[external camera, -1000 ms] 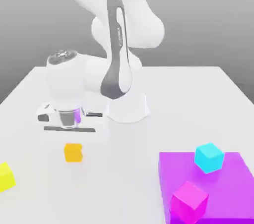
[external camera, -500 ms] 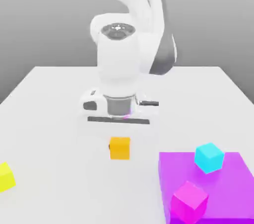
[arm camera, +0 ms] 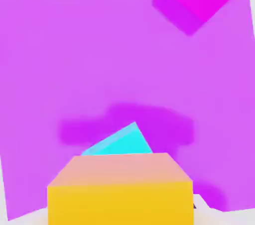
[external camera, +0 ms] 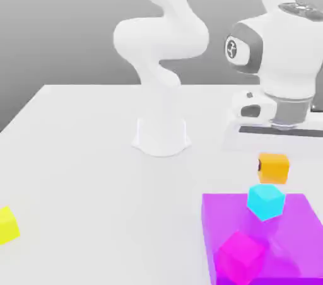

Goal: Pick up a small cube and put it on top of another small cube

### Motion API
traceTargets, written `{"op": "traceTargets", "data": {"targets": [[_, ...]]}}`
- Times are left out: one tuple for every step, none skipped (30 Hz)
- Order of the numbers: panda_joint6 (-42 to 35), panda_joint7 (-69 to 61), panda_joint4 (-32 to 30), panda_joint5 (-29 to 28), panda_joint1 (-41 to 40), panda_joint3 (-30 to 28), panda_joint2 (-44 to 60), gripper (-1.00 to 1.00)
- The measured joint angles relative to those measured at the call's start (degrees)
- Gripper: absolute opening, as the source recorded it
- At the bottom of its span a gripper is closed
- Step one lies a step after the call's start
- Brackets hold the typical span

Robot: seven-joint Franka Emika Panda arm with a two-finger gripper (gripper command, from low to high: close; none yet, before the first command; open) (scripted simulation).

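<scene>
Holding the orange cube (external camera: 275, 169), the gripper (external camera: 272, 167) was clamped shut on it, up off the table (external camera: 88, 170). Next out was the cyan cube (external camera: 265, 202), the target, sitting on the purple block (external camera: 221, 214). In the exterior view it showed below the orange cube and a touch toward the exterior view's left. In the hand view the orange cube covered part of the cyan one, with a corner and some of the top poking out past its edge. So the orange cube was likely higher and close to being over the target, but not clearly centred (exact gap between them: can't tell). The cyan cube also sat turned relative to the orange one, edges not parallel. The coming move probably needed a small sideways correction first, maybe a wrist turn, then a straight descent; coming down off centre could have tipped the orange cube or shoved the cyan. Farther out, the magenta cube (external camera: 241, 257) was on the same block, apart from the target, and probably out of the way of a straight descent.
</scene>
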Motion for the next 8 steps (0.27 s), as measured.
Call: {"op": "traceTargets", "data": {"targets": [[0.0, 0.0, 0.0, 0.0, -0.1, 0.0, 0.0, 1.0], [0.0, 0.0, 0.0, 0.0, -0.1, 0.0, 0.0, 1.0], [0.0, 0.0, 0.0, 0.0, -0.1, 0.0, 0.0, 1.0], [0.0, 0.0, 0.0, 0.0, -0.1, 0.0, 0.0, 1.0], [0.0, 0.0, 0.0, 0.0, -0.2, 0.0, 0.0, 1.0], [0.6, 0.3, -0.1, -0.4, -0.2, 0.1, 0.5, 1.0], [-0.2, 0.0, 0.0, 0.0, -0.3, 0.2, -0.1, 1.0], [-1.7, -0.5, 0.3, 0.7, -0.1, 0.2, -1.4, 1.0]]}}
